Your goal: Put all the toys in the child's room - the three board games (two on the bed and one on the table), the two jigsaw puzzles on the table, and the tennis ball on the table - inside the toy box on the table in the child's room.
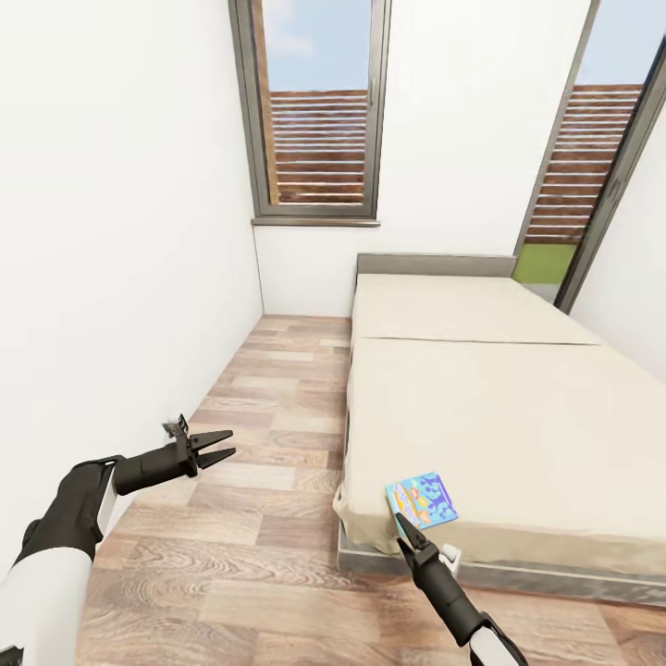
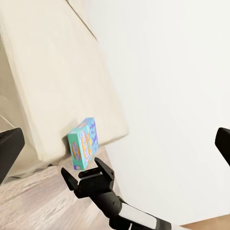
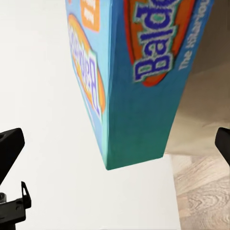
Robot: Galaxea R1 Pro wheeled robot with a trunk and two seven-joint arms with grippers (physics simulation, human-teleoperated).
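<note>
Right gripper (image 1: 401, 520), fingers spread wide, sits at the blue game's (image 1: 423, 499) 7 o'clock corner on the bed (image 1: 481, 407). Left gripper (image 1: 225, 445) open, empty. Risk: off-centre closure pushes the game away.

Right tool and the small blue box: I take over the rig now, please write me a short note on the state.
Right tool: open, at the near edge of the small blue printed game box, not gripping it yet.
Left tool: open, empty, over the wooden floor.
The box lies flat at the near corner of the beige bed.
Done: nothing that can be confirmed here.
Left: grasp this box, carry it to the toy box, then the other toys.
</note>
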